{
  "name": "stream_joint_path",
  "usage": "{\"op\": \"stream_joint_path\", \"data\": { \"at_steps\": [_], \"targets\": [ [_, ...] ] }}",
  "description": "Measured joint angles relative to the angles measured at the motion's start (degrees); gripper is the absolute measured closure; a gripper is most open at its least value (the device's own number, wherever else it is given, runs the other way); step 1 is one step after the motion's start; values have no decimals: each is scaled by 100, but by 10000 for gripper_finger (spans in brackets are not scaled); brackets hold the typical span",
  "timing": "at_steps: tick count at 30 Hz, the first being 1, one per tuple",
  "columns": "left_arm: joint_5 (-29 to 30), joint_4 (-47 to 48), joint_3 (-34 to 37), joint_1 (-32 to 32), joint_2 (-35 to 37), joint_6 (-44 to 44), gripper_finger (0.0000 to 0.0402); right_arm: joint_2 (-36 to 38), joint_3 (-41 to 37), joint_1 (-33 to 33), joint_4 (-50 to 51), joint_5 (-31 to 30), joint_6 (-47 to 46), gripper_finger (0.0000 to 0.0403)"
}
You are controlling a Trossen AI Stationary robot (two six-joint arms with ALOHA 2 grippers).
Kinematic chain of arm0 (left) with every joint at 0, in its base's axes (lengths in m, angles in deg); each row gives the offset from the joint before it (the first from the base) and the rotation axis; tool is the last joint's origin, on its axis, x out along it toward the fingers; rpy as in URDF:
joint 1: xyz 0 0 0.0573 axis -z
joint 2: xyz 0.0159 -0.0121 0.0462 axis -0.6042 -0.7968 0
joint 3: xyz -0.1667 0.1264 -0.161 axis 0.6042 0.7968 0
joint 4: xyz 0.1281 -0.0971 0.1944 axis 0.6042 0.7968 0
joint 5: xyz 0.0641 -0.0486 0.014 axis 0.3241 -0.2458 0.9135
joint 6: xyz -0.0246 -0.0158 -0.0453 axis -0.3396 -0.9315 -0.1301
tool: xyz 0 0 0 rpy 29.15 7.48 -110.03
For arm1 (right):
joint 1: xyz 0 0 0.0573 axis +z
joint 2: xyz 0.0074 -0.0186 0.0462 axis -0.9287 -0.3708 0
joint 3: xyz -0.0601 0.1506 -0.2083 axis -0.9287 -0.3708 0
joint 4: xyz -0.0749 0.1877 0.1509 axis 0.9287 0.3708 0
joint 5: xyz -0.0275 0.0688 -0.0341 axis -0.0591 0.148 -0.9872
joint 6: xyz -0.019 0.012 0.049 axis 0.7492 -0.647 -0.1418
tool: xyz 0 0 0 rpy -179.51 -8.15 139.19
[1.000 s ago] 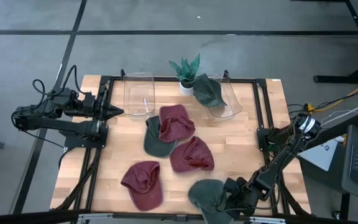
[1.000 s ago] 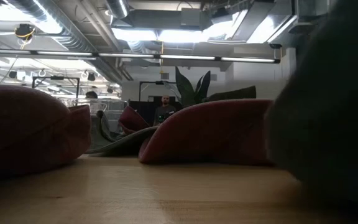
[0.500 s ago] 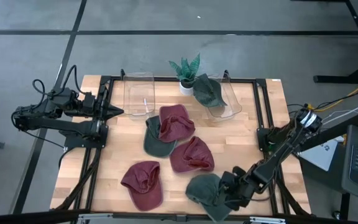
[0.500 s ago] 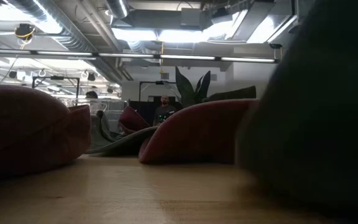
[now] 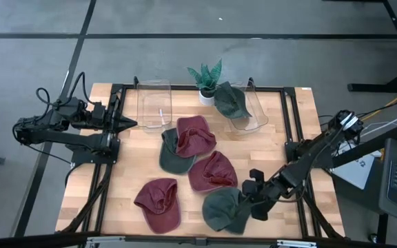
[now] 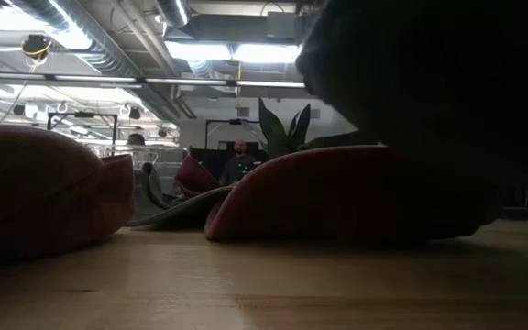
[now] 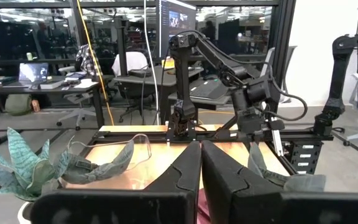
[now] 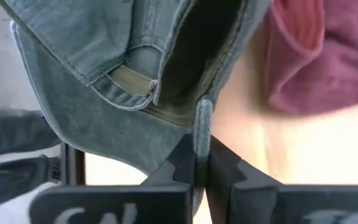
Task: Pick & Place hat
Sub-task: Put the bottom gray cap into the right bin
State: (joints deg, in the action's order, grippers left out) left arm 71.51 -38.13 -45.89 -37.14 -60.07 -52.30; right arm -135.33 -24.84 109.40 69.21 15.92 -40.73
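gripping green hat (image 5: 224, 209) (front table edge (image 5: 185, 239)), right claw (image 5: 248, 201) pinched shut

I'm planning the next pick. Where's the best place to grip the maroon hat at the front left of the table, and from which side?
Probably from straight above, pinching the rim of the maroon hat. It lies opening-up, so the raised fabric edge gives a thin fold for two fingers, and the wood around it is open. The left gripper waits nearest.

In the low view, a dark blurred mass (image 6: 429, 92) filled the upper right, and we could not make out what it was. It hid the top of the red cap (image 6: 337, 197). The distant person (image 6: 238, 160) was too small to describe.
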Motion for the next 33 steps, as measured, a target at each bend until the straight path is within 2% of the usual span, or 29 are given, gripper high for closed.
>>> {"op": "stream_joint_path", "data": {
  "at_steps": [11,22,28,33],
  "targets": [
    [0,0,0,-2,-1,-1,390,69,0,-778,-153,7,1103,387],
    [0,-2,0,0,0,-2,392,441,0,-1635,-374,84,2258,386],
    [2,0,0,-2,-2,0,389,505,0,-2095,-350,101,3299,385],
    [0,0,0,-1,-1,-1,391,505,0,-2454,-264,654,4192,385]
  ]
}}
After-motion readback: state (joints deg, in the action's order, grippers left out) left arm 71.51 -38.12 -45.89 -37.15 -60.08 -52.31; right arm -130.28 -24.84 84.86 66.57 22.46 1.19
